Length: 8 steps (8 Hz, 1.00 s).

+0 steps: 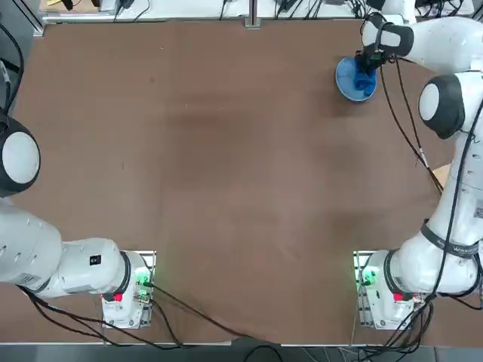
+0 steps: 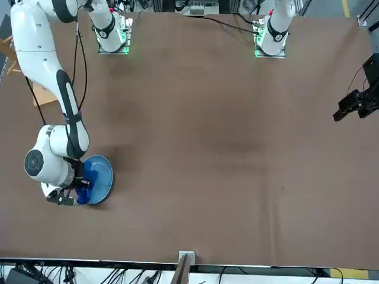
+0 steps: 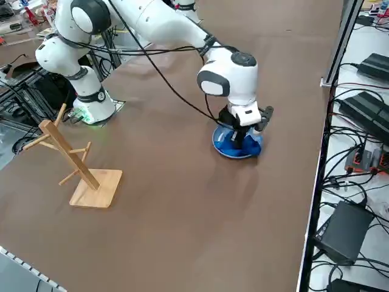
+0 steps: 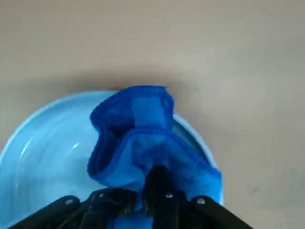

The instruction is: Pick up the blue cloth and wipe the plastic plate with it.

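Note:
The plastic plate (image 1: 347, 77) (image 2: 103, 176) (image 3: 223, 143) (image 4: 43, 143) is a small pale blue round dish at the table's far right corner. The blue cloth (image 1: 365, 81) (image 2: 87, 183) (image 3: 238, 146) (image 4: 138, 138) is bunched and pressed down onto the plate, spilling over its rim on one side. My right gripper (image 1: 367, 66) (image 2: 80, 188) (image 3: 248, 131) (image 4: 155, 188) stands directly over the plate, shut on the blue cloth, with the fabric folded up around its fingers.
A wooden rack (image 3: 76, 161) on a square base stands at the table's right edge, well short of the plate. The table's far edge (image 1: 249, 23) runs just behind the plate. Cables and boxes lie on the floor past that edge.

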Each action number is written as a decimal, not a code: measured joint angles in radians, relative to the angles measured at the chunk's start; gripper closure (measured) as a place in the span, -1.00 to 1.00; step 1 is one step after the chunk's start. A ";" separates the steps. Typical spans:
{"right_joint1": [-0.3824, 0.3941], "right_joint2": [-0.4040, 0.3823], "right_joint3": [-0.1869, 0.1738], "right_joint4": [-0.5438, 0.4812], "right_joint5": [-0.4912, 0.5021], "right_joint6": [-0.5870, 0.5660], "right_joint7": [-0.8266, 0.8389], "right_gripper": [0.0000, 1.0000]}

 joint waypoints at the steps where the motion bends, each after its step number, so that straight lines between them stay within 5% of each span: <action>1: 0.008 -0.004 0.001 0.000 0.027 -0.020 0.001 0.80; 8: 0.037 -0.006 -0.011 0.055 0.096 0.016 -0.043 0.80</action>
